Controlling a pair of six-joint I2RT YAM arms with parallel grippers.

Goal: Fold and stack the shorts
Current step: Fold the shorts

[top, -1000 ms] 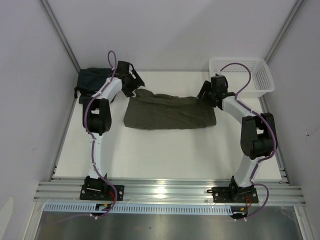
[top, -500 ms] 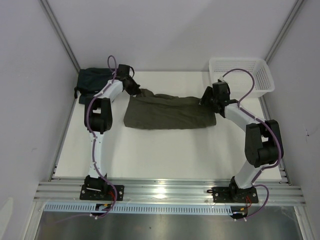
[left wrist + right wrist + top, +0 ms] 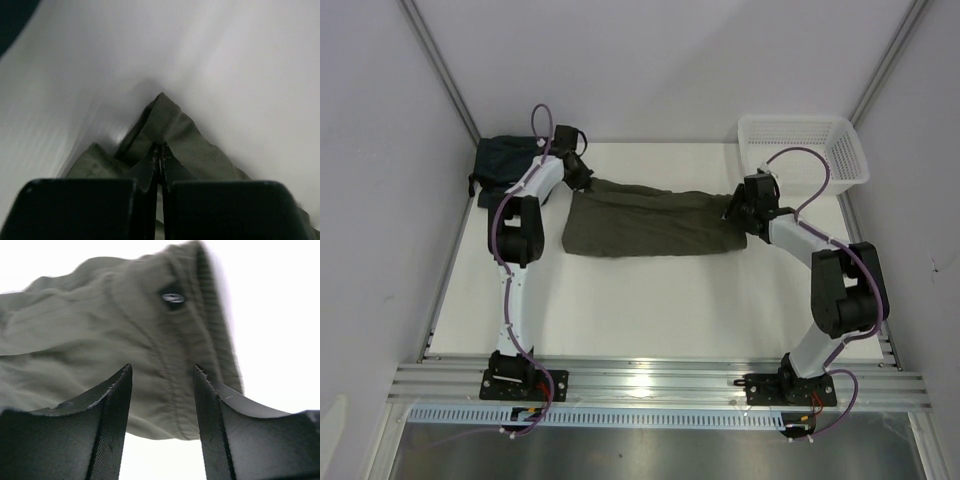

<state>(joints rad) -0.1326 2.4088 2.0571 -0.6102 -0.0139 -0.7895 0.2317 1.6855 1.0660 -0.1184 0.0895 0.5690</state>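
Left gripper [image 3: 161, 152]: pinched shut on shorts [image 3: 655, 222] corner. Right gripper [image 3: 162, 371]: parted, nothing held. Hazard: corner slipping from thin, one-sided pinch.

No readable text, label, brand or number in any view: none on the shorts [image 3: 655, 222] or white basket [image 3: 847, 160].
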